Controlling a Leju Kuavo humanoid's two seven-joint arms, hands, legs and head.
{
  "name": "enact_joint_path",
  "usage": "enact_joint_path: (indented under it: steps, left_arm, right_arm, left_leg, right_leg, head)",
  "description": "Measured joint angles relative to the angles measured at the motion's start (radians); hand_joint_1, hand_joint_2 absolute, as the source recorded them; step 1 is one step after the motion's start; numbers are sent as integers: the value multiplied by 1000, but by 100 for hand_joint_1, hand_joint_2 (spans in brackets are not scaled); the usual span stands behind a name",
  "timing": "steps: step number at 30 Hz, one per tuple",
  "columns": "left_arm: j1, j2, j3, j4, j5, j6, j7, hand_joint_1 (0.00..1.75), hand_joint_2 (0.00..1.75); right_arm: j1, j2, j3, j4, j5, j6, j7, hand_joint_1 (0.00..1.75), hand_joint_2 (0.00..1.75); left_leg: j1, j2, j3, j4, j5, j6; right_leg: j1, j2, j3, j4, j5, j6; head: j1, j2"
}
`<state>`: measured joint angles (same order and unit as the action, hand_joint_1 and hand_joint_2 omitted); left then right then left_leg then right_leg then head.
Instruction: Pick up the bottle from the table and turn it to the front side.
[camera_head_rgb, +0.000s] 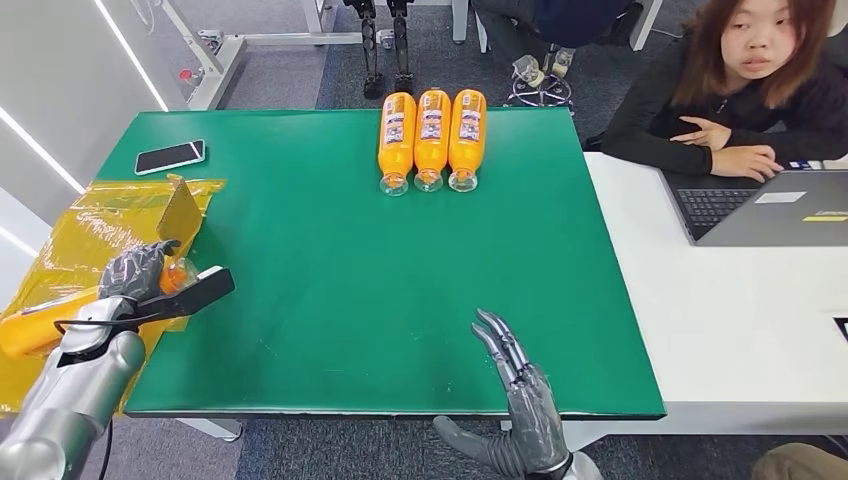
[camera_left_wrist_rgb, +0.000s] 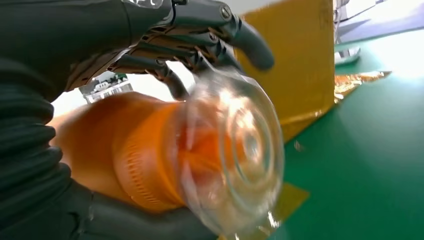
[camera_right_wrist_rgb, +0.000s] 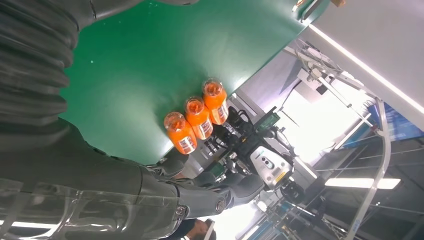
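An orange bottle (camera_head_rgb: 30, 332) with a clear cap lies on its side at the table's left edge, over the yellow plastic, and my left hand (camera_head_rgb: 135, 270) grips it near the cap end. In the left wrist view the bottle (camera_left_wrist_rgb: 150, 150) sits between my thumb and fingers (camera_left_wrist_rgb: 200, 37), cap towards the camera. My right hand (camera_head_rgb: 518, 385) hovers open at the front edge of the green mat (camera_head_rgb: 330, 270), fingers stretched forward, holding nothing. Three more orange bottles (camera_head_rgb: 432, 135) lie side by side at the far edge, also in the right wrist view (camera_right_wrist_rgb: 197, 117).
A phone (camera_head_rgb: 170, 156) lies at the mat's far left corner. Crumpled yellow plastic (camera_head_rgb: 80, 225) and a cardboard flap (camera_head_rgb: 181, 207) lie on the left. A person sits at a laptop (camera_head_rgb: 770, 205) on the white table (camera_head_rgb: 720, 320) to the right.
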<state>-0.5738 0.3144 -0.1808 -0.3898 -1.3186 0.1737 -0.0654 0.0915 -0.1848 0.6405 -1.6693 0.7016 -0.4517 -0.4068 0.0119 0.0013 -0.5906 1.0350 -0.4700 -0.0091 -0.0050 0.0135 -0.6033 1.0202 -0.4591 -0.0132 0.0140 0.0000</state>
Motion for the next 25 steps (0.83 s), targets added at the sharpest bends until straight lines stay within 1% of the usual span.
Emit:
enact_joint_path:
  steps: [8, 12, 14, 16, 18, 19, 21, 24, 25]
  left_arm:
    - [-4, -14, 1, 13, -20, 11, -24, 0, 175]
    - [-14, -19, 1, 13, -26, 18, -53, 0, 175]
    - [-17, -22, 4, 9, -11, 21, -89, 0, 175]
    - [-17, -23, 11, -13, 32, 12, -164, 0, 175]
    - [-5, -22, 21, -69, 114, -37, -261, 0, 175]
    - [9, -19, 26, -113, 171, -82, -311, 0, 175]
    - [55, -6, 31, -240, 314, -202, -398, 0, 175]
    - [124, 19, 28, -453, 522, -381, -472, 0, 175]
    - [133, 22, 27, -484, 550, -405, -479, 0, 175]
  right_arm:
    - [-24, -1, 0, 17, -14, -1, -1, 0, 175]
    - [-31, 0, 1, 30, -15, -1, 0, 0, 175]
    - [-33, 0, 1, 39, -14, -2, -1, 0, 175]
    - [-32, 1, 1, 48, -13, -6, -2, 0, 175]
    - [-32, 1, 1, 56, -14, -15, -6, 0, 175]
    - [-31, 1, 1, 60, -16, -20, -9, 0, 175]
    - [-30, 1, 1, 65, -25, -28, -18, 0, 175]
    - [-29, 1, 0, 72, -42, -33, -32, 0, 175]
    - [-29, 1, 0, 73, -43, -34, -34, 0, 175]
  left_leg:
    - [0, 0, 0, 0, 0, 0]
    - [0, 0, 0, 0, 0, 0]
    - [0, 0, 0, 0, 0, 0]
    - [0, 0, 0, 0, 0, 0]
    - [0, 0, 0, 0, 0, 0]
    - [0, 0, 0, 0, 0, 0]
    - [0, 2, 0, 0, 0, 0]
    - [0, 2, 0, 0, 0, 0]
    - [0, 2, 0, 0, 0, 0]
  right_leg:
    - [0, 0, 0, 0, 0, -1]
    - [0, 0, 0, 0, 0, -1]
    - [0, 0, 0, 0, 0, -1]
    - [0, -1, 0, 0, 0, -1]
    - [0, -1, 0, 0, 0, -1]
    - [0, 0, 0, 1, 0, -1]
    - [0, 2, -1, 1, 0, -1]
    - [0, 2, -1, 0, 0, -1]
    - [0, 2, -1, 0, 0, -1]
  head:
    - [0, 0]
    - [0, 0]
    - [0, 0]
    - [0, 0]
    - [0, 0]
    - [0, 0]
    - [0, 0]
    - [0, 0]
    - [0, 0]
